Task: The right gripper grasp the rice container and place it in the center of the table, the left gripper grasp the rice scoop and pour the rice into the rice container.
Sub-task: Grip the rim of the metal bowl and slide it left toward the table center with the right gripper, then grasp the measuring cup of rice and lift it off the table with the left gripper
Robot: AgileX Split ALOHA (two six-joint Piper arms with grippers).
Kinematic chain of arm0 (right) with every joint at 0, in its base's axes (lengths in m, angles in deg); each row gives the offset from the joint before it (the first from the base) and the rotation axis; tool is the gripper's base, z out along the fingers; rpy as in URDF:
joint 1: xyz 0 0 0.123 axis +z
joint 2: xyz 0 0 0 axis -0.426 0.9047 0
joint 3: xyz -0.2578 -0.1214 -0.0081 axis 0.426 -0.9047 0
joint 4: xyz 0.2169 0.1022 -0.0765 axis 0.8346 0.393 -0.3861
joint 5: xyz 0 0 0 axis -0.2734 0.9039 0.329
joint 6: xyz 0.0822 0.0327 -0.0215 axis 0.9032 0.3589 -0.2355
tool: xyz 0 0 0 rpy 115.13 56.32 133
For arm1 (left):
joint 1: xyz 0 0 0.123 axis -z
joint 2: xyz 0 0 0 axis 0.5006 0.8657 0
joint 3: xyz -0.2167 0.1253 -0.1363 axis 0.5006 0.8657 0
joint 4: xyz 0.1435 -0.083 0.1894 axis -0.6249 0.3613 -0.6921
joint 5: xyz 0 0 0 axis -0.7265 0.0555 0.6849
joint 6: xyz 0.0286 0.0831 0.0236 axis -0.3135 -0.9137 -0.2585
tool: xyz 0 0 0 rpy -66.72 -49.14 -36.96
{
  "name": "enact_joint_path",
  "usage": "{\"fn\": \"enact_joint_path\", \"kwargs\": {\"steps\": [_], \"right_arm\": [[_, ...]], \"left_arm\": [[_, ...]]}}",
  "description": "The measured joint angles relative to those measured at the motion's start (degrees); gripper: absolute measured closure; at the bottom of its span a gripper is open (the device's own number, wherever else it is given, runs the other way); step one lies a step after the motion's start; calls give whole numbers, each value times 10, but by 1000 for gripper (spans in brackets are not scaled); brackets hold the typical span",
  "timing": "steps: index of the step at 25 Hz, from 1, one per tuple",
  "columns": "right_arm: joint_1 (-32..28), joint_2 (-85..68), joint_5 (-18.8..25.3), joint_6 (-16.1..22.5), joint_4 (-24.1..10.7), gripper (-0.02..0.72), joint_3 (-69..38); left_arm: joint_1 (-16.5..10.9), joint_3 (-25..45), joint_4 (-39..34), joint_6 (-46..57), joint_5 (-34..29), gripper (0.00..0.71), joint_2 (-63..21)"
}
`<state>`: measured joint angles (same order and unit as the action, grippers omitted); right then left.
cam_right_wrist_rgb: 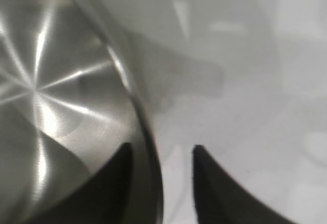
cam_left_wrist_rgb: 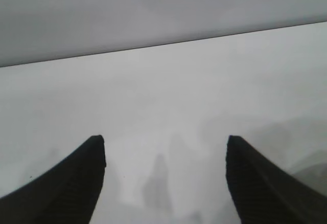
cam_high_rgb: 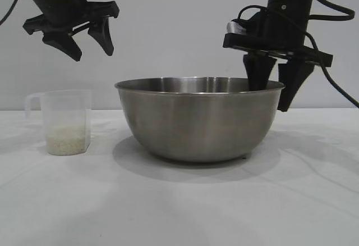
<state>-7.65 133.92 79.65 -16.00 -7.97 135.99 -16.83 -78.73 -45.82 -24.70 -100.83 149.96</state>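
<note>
Now, one rice container point(cam_high_rgb: 199, 119) seen mid-tabletop point(cam_high_rgb: 179, 206), right pincer point(cam_high_rgb: 276, 83) parted astride its rim, one rice scoop point(cam_high_rgb: 66, 121) apart, left pincer point(cam_high_rgb: 84, 41) held open above it.

This reads as a robotics lab or test bench, not a lived-in kitchen. Two black robot arms with exposed cables hang over a plain white worktop point(cam_high_rgb: 179, 212), the left gripper point(cam_high_rgb: 90, 42) above the worktop's left part and the right gripper point(cam_high_rgb: 276, 86) above its right part. Behind the worktop's far edge stands only a bare, pale grey wall point(cam_high_rgb: 179, 27). The kitchen items look staged as props: a stainless-steel rice container point(cam_high_rgb: 199, 122) near the worktop's centre and a translucent rice scoop point(cam_high_rgb: 66, 121) holding a little rice point(cam_high_rgb: 68, 140) toward its left edge.
</note>
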Motion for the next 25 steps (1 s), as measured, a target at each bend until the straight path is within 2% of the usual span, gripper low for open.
{"fn": "enact_joint_path", "kwargs": {"steps": [1,4,5,14,25], "right_arm": [[0,-5,0,3,-5,220,0],[0,-30,0,6,-23,224,0],[-2,-39,0,6,-30,183,0],[-53,-111,5,20,-104,198,0],[-107,-225,11,22,-129,198,0]], "left_arm": [[0,0,0,0,0,289,0],[0,0,0,0,0,289,0],[0,0,0,0,0,289,0],[0,0,0,0,-1,289,0],[0,0,0,1,-2,289,0]]}}
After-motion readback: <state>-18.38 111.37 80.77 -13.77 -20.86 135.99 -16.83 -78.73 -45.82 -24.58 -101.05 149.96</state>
